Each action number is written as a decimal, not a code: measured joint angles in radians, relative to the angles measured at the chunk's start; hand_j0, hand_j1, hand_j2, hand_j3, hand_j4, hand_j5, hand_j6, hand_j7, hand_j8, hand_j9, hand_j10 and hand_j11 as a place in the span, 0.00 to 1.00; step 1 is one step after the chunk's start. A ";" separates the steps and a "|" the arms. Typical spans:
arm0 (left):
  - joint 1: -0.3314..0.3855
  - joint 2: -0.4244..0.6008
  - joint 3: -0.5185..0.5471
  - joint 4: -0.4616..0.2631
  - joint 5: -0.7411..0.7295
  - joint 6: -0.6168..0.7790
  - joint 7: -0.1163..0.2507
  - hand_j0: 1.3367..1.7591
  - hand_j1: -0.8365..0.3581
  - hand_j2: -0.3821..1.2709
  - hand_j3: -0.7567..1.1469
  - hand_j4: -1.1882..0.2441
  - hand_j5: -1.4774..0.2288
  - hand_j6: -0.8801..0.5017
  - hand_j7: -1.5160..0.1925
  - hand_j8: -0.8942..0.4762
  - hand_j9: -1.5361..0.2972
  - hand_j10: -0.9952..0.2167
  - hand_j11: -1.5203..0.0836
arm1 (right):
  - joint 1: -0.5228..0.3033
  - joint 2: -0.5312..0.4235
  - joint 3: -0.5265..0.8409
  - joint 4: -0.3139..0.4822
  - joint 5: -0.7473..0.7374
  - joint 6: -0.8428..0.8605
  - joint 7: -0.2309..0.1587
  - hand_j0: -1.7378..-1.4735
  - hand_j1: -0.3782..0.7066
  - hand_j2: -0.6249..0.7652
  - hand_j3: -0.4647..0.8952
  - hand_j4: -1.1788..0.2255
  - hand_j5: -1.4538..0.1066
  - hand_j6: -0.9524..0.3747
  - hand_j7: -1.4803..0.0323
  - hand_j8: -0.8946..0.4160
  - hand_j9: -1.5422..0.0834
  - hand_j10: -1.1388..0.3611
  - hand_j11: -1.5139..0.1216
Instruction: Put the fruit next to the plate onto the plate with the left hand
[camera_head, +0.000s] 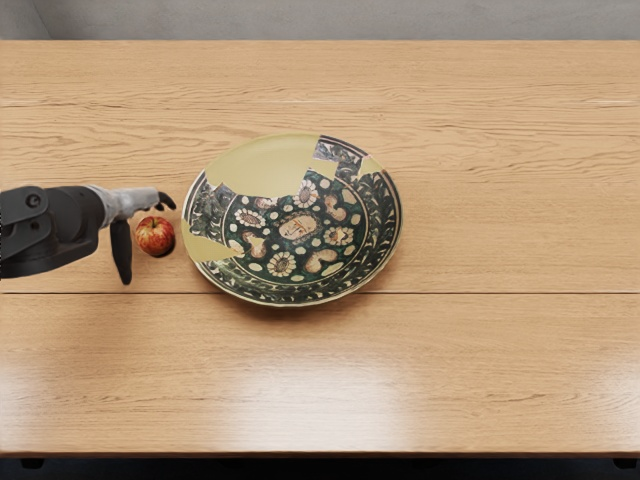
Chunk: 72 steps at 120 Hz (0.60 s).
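A small red apple (155, 236) rests on the wooden tabletop (420, 370), just beside the left rim of the patterned plate (262, 162) and not on it. The left hand (132, 214) sits on the apple's far side from the plate. Its fingers (122, 258) are spread apart, open toward the fruit and not clamped on it.
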 joint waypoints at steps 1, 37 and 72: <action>0.000 -0.001 0.000 0.000 0.001 0.001 0.000 0.76 0.84 0.25 0.40 0.72 0.75 0.52 0.77 0.53 0.73 0.69 0.82 | 0.000 0.000 0.000 0.000 0.000 0.000 0.000 0.30 0.04 0.45 0.34 0.83 0.92 0.71 0.97 0.67 0.94 0.75 0.92; 0.013 -0.001 0.002 0.001 0.025 0.019 0.000 0.76 0.80 0.26 0.40 0.69 0.72 0.50 0.74 0.51 0.70 0.66 0.79 | 0.000 0.000 0.000 0.000 0.000 0.000 0.000 0.30 0.04 0.45 0.34 0.83 0.92 0.71 0.97 0.67 0.94 0.75 0.92; 0.035 -0.020 -0.001 0.015 0.073 0.106 0.000 0.76 0.78 0.26 0.40 0.68 0.71 0.48 0.73 0.49 0.69 0.64 0.78 | 0.000 0.000 0.000 0.001 0.000 0.000 0.000 0.30 0.04 0.45 0.34 0.83 0.92 0.71 0.97 0.67 0.94 0.75 0.92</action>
